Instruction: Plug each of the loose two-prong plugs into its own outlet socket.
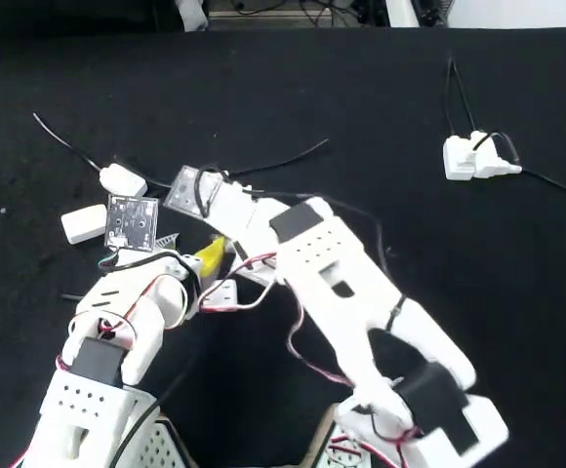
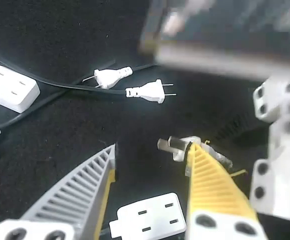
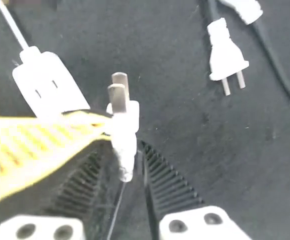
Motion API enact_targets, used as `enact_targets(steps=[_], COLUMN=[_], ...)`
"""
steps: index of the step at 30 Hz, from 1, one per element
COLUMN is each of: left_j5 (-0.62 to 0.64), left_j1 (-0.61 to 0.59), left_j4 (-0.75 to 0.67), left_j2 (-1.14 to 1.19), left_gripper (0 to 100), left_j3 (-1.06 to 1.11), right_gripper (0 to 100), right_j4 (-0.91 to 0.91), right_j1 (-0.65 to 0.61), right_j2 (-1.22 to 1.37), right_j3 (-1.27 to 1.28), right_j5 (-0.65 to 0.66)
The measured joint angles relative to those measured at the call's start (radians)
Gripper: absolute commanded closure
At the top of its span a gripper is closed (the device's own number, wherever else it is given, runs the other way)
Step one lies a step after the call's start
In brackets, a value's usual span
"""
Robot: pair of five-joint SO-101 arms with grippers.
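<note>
My right gripper point(image 3: 124, 146) is shut on a white two-prong plug point(image 3: 121, 117), whose prongs point away from the wrist. My left gripper point(image 2: 152, 150) is open, and its yellow finger point(image 2: 210, 185) touches that same plug point(image 2: 177, 145). A white outlet socket point(image 2: 145, 217) lies on the cloth just below the left gripper. The same socket point(image 3: 45, 85) lies close beyond the held plug. Two loose white plugs point(image 2: 110, 76) point(image 2: 147, 91) lie side by side on black cords farther out. In the high view both arms meet at the table's left centre, near the yellow finger point(image 1: 210, 255).
Two more white sockets point(image 1: 86, 222) point(image 1: 122, 178) lie at the left. At the far right a socket point(image 1: 473, 156) has a plug seated in it. Thin black cords cross the black cloth point(image 1: 361, 97). The right arm's body point(image 2: 280, 150) crowds close to the left gripper.
</note>
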Motion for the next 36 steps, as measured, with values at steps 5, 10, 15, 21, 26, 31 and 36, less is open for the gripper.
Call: enact_targets(steps=[5, 10, 15, 21, 26, 31, 36], left_j5=[0.0, -0.008, -0.035, -0.037, -0.035, -0.037, -0.037], left_j1=[-0.002, -0.003, -0.003, -0.005, -0.005, -0.008, -0.046], left_j4=[0.002, 0.002, 0.002, 0.0, 0.0, 0.0, 0.002], left_j2=[0.0, 0.0, -0.009, -0.003, 0.0, 0.0, 0.0], left_gripper=[77, 77, 77, 77, 77, 77, 77], left_j3=[0.0, 0.0, 0.017, 0.028, 0.029, 0.029, 0.029], right_gripper=[98.8, 98.8, 98.8, 98.8, 98.8, 98.8, 98.8], right_j4=[0.046, 0.057, 0.061, 0.098, 0.101, 0.101, 0.1], right_j1=[-0.037, -0.057, -0.057, -0.057, -0.057, -0.057, -0.078], right_j2=[-0.052, -0.054, -0.055, -0.176, -0.224, -0.23, -0.23], right_j3=[0.008, 0.008, 0.009, 0.009, 0.009, 0.038, 0.081], right_j5=[-0.011, -0.035, -0.038, -0.041, -0.08, -0.083, -0.084])
